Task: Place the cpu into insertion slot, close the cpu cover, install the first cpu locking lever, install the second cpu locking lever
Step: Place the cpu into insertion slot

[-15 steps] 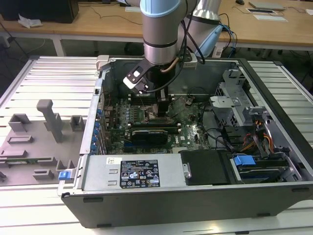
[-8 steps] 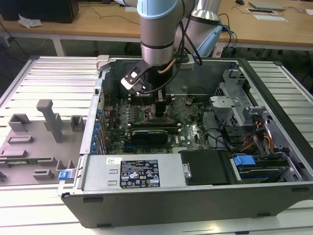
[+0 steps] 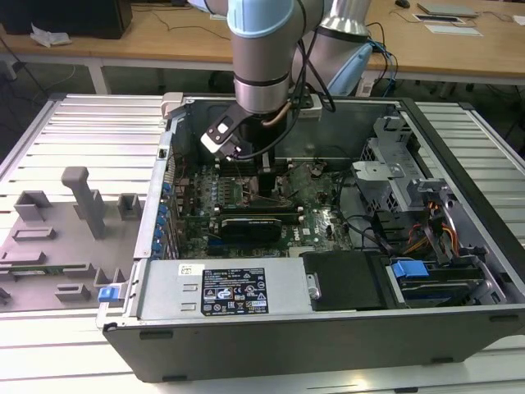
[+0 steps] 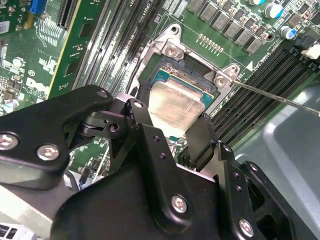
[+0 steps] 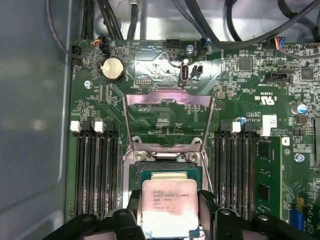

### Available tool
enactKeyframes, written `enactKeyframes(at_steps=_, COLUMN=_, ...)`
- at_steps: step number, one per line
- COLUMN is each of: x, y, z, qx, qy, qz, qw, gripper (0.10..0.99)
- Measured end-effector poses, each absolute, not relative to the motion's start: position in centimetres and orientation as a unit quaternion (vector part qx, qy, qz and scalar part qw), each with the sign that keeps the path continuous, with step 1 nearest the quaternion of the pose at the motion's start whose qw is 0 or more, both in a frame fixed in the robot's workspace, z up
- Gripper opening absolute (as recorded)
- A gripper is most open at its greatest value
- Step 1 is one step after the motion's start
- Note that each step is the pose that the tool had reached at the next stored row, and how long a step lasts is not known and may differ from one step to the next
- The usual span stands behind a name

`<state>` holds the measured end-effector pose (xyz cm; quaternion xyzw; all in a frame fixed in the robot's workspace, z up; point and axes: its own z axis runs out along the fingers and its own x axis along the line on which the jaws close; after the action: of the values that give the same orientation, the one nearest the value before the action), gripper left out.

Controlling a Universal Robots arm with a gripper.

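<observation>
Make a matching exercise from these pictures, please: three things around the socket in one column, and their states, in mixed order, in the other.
Things:
1. cpu
2. cpu cover
3. insertion slot

States:
A. swung open, standing up
B. beneath the cpu, its rim partly visible
C. between the fingers of the gripper

Pairs: 1-C, 2-A, 3-B.

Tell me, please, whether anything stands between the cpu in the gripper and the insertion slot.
Nothing visible does. The gripper holds the cpu right at the insertion slot. The cpu cover stands tipped open beyond the slot, leaving its opening free.
</observation>
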<state>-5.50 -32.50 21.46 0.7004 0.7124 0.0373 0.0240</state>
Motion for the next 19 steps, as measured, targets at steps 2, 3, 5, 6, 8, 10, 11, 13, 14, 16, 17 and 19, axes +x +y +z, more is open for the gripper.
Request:
enactKeyframes(at_steps=2, x=-5.5, y=-32.5, z=21.3, qx=0.703, qy=0.71, qz=0.037, qw=0.024, gripper=0.537)
enactKeyframes(at_steps=3, x=-5.5, y=-32.5, z=21.1, qx=0.706, qy=0.707, qz=0.037, qw=0.024, gripper=0.537)
enactKeyframes(at_steps=5, x=-5.6, y=-32.5, z=20.8, qx=0.711, qy=0.702, qz=0.037, qw=0.024, gripper=0.537)
enactKeyframes(at_steps=6, x=-5.6, y=-32.5, z=20.7, qx=0.712, qy=0.701, qz=0.037, qw=0.024, gripper=0.537)
enactKeyframes(at_steps=8, x=-5.6, y=-32.4, z=20.6, qx=0.713, qy=0.7, qz=0.037, qw=0.024, gripper=0.537)
enactKeyframes(at_steps=10, x=-5.6, y=-32.4, z=20.4, qx=0.714, qy=0.699, qz=0.038, qw=0.024, gripper=0.537)
enactKeyframes(at_steps=11, x=-5.6, y=-32.4, z=20.3, qx=0.715, qy=0.698, qz=0.038, qw=0.023, gripper=0.537)
enactKeyframes(at_steps=13, x=-5.6, y=-32.4, z=20.2, qx=0.716, qy=0.697, qz=0.039, qw=0.022, gripper=0.537)
enactKeyframes(at_steps=14, x=-5.6, y=-32.4, z=20.1, qx=0.716, qy=0.697, qz=0.04, qw=0.021, gripper=0.537)
enactKeyframes(at_steps=16, x=-5.6, y=-32.4, z=20.1, qx=0.716, qy=0.696, qz=0.044, qw=0.017, gripper=0.537)
enactKeyframes(at_steps=17, x=-5.6, y=-32.4, z=20.0, qx=0.716, qy=0.696, qz=0.046, qw=0.016, gripper=0.537)
enactKeyframes(at_steps=19, x=-5.6, y=-32.4, z=20.0, qx=0.716, qy=0.696, qz=0.046, qw=0.015, gripper=0.537)
